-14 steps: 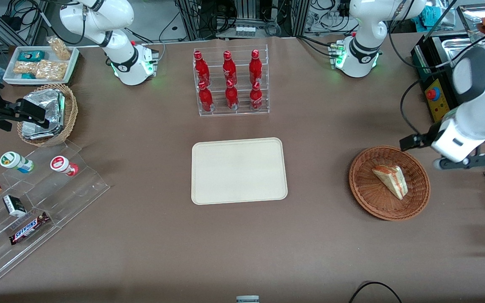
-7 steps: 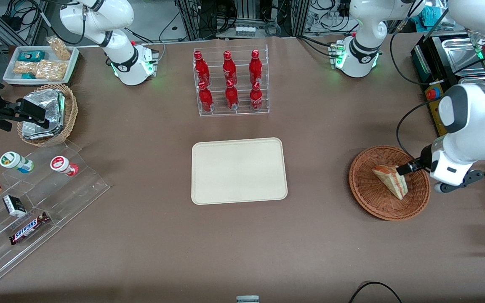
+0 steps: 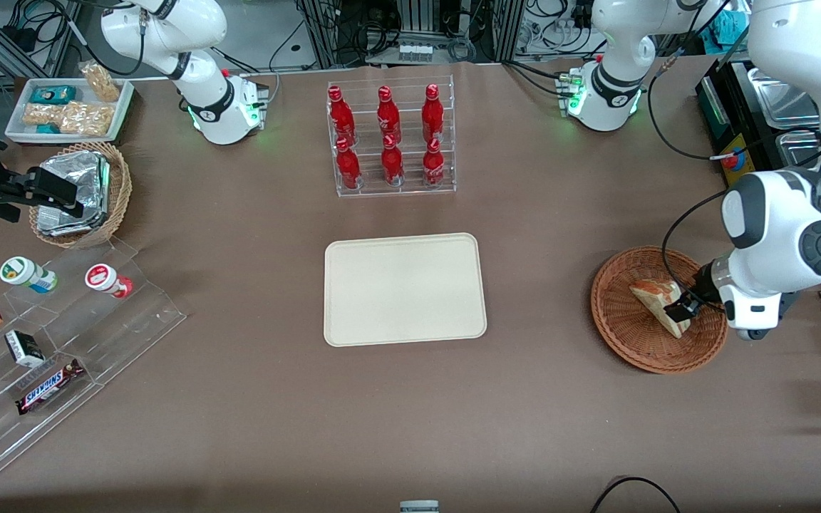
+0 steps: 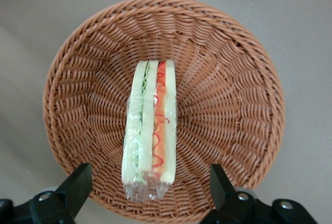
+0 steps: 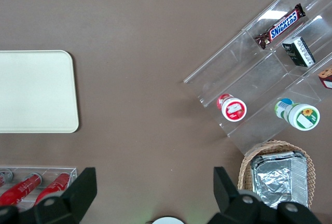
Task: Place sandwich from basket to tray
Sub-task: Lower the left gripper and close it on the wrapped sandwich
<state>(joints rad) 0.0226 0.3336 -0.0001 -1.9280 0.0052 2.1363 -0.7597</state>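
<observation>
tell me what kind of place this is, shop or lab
Probably a robotics lab staged as a snack counter: cable racks at the table's edge, a bottle rack, a wicker basket with a sandwich under the open gripper.

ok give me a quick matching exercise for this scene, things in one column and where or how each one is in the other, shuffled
Things:
1. sandwich
2. tray
3. gripper
4. red bottles

States:
a. open, over the basket, one finger on each side of the wedge
b. standing in a clear rack
c. lying in the basket
d. bare, at the table's middle

Pairs: 1-c, 2-d, 3-a, 4-b
</observation>
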